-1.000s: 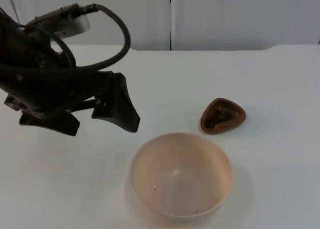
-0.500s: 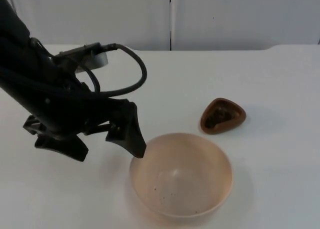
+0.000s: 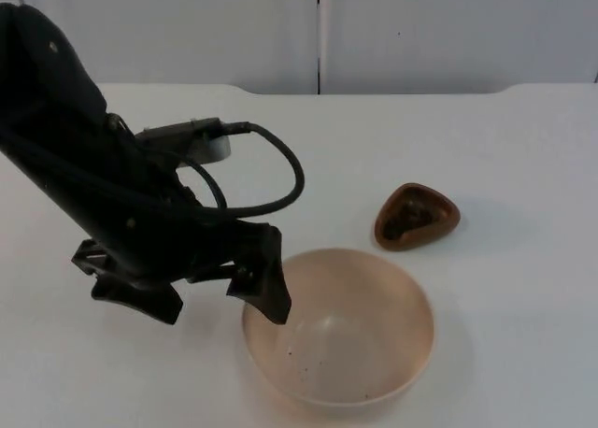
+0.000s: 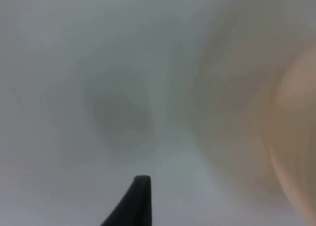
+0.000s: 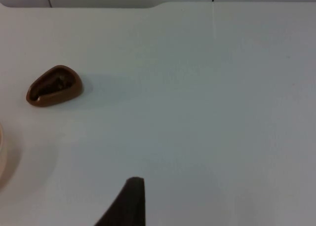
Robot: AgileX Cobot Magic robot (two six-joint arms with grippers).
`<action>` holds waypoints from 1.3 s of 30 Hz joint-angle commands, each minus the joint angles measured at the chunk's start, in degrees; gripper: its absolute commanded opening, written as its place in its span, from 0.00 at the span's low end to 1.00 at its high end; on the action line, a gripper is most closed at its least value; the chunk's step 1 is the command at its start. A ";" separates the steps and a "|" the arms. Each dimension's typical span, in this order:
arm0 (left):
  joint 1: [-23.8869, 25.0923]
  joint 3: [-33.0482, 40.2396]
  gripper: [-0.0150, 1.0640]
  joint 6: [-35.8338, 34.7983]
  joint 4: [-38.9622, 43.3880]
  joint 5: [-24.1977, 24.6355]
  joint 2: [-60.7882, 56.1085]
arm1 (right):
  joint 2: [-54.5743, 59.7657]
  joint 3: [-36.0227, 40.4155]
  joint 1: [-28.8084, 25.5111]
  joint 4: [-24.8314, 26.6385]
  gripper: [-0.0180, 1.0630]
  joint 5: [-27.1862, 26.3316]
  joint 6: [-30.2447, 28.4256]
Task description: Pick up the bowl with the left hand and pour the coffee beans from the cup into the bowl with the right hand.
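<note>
In the top view the left gripper (image 3: 207, 302) hangs low over the white table (image 3: 523, 335) at the near-left edge of the bowl (image 3: 339, 327). Its fingers are spread wide: one black finger ends at the bowl's left rim, reaching just over the inside wall, while the other finger stands well outside, over bare table to the left. The rim lies between the two, with nothing clamped. The bowl is pale beige, upright, and holds only a few dark specks on its floor. Behind and to the right of it, apart from it, sits the small brown cup (image 3: 416, 216) with dark coffee beans inside. Bare table lies between cup and bowl. The grey partition wall (image 3: 448, 31) closes off the far edge of the table.

In the left wrist view a black fingertip (image 4: 136, 199) stands over the white surface, and the beige curve of the bowl (image 4: 296, 127) is just beside it; a soft shadow lies on the table ahead.

In the right wrist view the cup (image 5: 53, 86) rests on the table (image 5: 207, 97) well ahead of the right gripper's fingertip (image 5: 129, 201). That arm waits off to the side; I cannot tell how its fingers stand. A sliver of the bowl's rim (image 5: 2, 157) shows near the cup.
</note>
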 commanded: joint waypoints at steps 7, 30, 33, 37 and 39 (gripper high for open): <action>-0.26 -0.77 0.94 -2.98 -0.91 -2.95 3.76 | -0.23 -0.10 0.13 -0.37 0.99 -0.19 -0.67; -0.26 -0.77 0.22 -2.83 -7.21 -5.40 5.07 | -0.23 -0.10 0.24 -0.37 0.99 -0.19 -0.88; -0.26 -0.77 0.22 -2.83 -7.34 -5.40 5.07 | -0.23 -0.10 0.24 -0.37 0.99 -0.19 -0.88; -0.26 -0.77 0.22 -2.83 -7.34 -5.14 4.63 | -0.23 -0.10 0.24 -0.37 0.99 -0.19 -0.88; -0.26 -0.77 0.22 -2.83 -7.18 -5.01 4.27 | -0.23 -0.10 0.24 -0.37 0.99 -0.19 -0.88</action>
